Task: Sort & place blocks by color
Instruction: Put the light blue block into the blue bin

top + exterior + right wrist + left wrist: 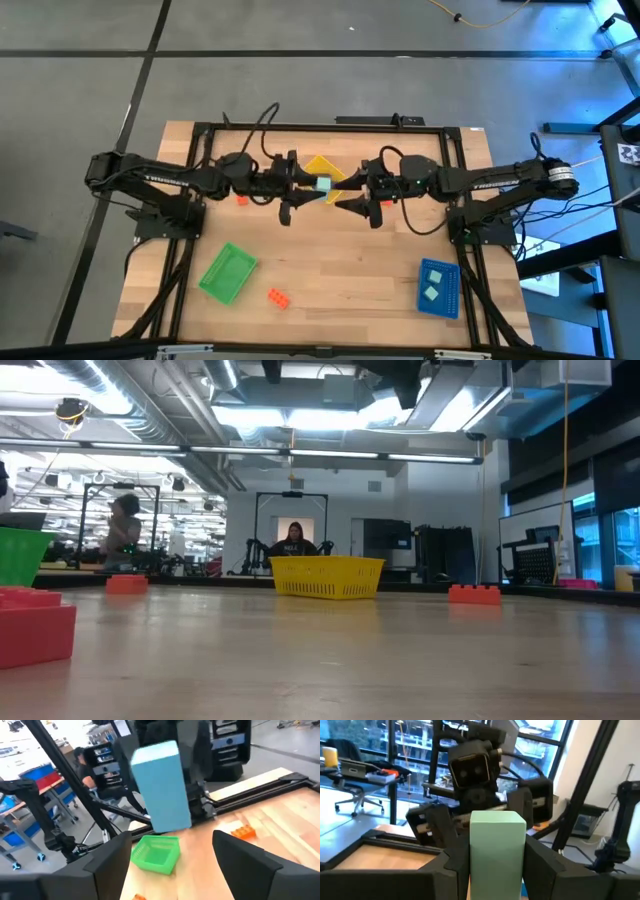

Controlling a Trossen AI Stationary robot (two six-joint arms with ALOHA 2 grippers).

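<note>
Mint-teal rectangular plastic block (323, 184) hangs above the middle of the wooden table (340, 270), pinched between the dark fingers of the left gripper (492, 857), whose jaws are closed on its upper half. The right gripper (340, 200) faces it from the 3 o'clock side, jaws spread wide with the block just ahead of them and not touched by either finger. A yellow slatted plastic tray (325, 167) sits just past the block toward 12 o'clock. A green plastic tray (228, 272) lies toward 7 o'clock, an orange-red studded brick (278, 296) beside it at 6 o'clock. Another orange-red brick (241, 199) rests at 9 o'clock. A blue plastic tray (437, 287) at 4 o'clock holds two mint-teal blocks (433, 281).
</note>
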